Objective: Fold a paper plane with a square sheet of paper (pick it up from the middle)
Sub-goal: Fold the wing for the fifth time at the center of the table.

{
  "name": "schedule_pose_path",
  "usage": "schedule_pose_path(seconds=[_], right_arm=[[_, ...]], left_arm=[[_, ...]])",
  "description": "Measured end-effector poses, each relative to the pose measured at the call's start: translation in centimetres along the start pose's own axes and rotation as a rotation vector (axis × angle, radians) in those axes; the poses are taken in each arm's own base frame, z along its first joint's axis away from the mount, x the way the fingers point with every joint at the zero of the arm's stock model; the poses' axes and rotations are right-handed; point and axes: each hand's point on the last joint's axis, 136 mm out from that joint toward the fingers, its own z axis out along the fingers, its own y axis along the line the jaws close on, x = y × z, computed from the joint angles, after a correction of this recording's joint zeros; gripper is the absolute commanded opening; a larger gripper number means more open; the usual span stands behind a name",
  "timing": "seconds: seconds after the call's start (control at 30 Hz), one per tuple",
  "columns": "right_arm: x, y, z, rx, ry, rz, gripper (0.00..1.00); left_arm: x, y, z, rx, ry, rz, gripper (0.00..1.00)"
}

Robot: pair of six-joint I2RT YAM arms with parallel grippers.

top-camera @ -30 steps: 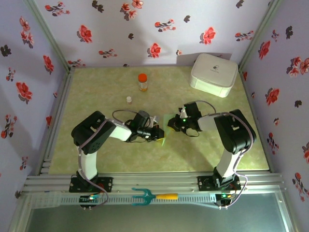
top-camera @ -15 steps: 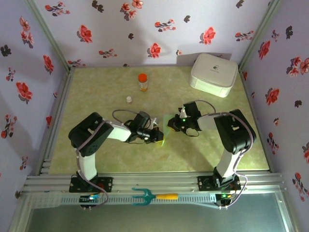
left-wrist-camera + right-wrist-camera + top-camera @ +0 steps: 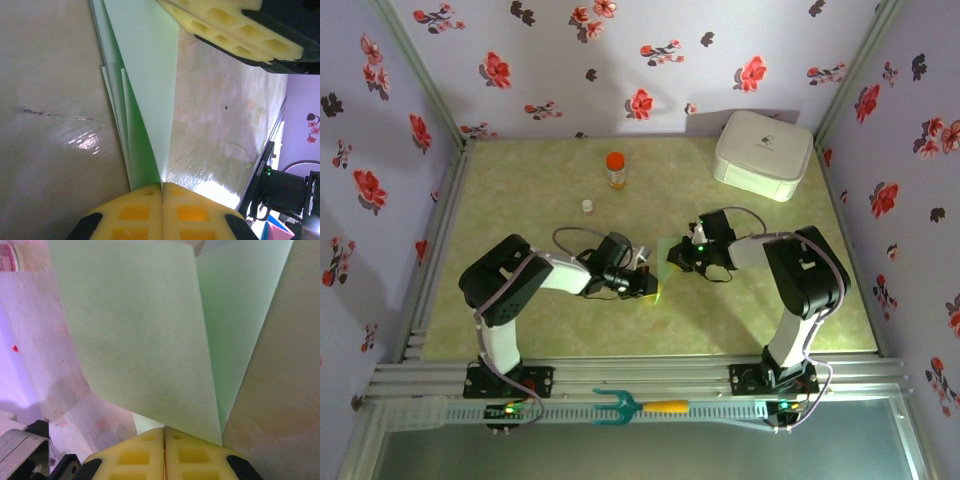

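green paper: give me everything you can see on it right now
The paper is thin, matte, pale mint green, and looks brighter green inside the folds. It is folded into several layered flaps with sharp creases. It sits mid-workspace between the two arms. Its lower layers seem to lie on the table, and one wide flap rises from them. The left gripper is shut on a narrowing tip, and the right gripper is shut on the opposite edge.

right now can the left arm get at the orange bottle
Probably not yet: the left gripper is shut on the paper, so it would have to let go first. The bottle stands farther back, with just a small vial near the way.
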Motion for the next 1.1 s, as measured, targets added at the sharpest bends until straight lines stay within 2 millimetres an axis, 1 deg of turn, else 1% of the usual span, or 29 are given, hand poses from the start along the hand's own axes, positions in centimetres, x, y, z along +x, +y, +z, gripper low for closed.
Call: schedule_pose_path(seconds=[0.07,0.1,0.17,0.23,0.3,0.33,0.47,0.57,0.6,0.63,0.7,0.73,0.93,1.1], right_arm=[[0.0,0.0,0.0,0.000,0.000,0.000,0.09],[0.0,0.0,0.0,0.001,0.000,0.000,0.09],[0.0,0.0,0.0,0.002,0.001,0.001,0.09],[0.0,0.0,0.0,0.005,0.000,0.002,0.09],[0.0,0.0,0.0,0.006,0.000,0.003,0.09],[0.0,-0.1,0.0,0.007,0.000,0.004,0.09],[0.0,-0.1,0.0,0.012,0.002,0.002,0.09],[0.0,-0.1,0.0,0.013,0.003,0.002,0.09],[0.0,-0.1,0.0,0.014,0.003,0.001,0.09],[0.0,0.0,0.0,0.014,0.003,0.000,0.09],[0.0,-0.1,0.0,0.015,0.001,-0.002,0.09],[0.0,-0.1,0.0,0.016,0.001,-0.002,0.09],[0.0,-0.1,0.0,0.017,0.001,-0.001,0.09],[0.1,-0.1,0.0,0.018,0.005,-0.001,0.09]], left_arm=[[0.1,0.0,0.0,-0.001,0.000,0.001,0.07],[0.1,0.0,0.0,-0.001,0.000,0.001,0.09],[0.1,-0.1,-0.1,0.000,0.001,0.007,0.15],[0.4,-0.3,-0.2,0.005,0.008,0.010,0.15],[0.9,-0.1,-0.3,0.000,0.018,0.005,0.03],[1.2,0.1,-0.3,-0.009,0.024,0.000,0.00],[1.3,0.2,-0.4,-0.009,0.026,0.006,0.00],[1.3,0.2,-0.4,-0.010,0.027,0.008,0.11],[1.3,0.2,-0.4,-0.009,0.027,0.012,0.16],[1.3,0.0,-0.4,-0.004,0.030,0.018,0.16],[1.7,-0.1,-0.5,-0.007,0.040,0.016,0.02],[1.9,0.2,-0.5,-0.019,0.047,0.011,0.00],[2.1,0.2,-0.5,-0.023,0.048,0.018,0.00],[2.2,0.4,-0.8,-0.035,0.038,0.017,0.11]])
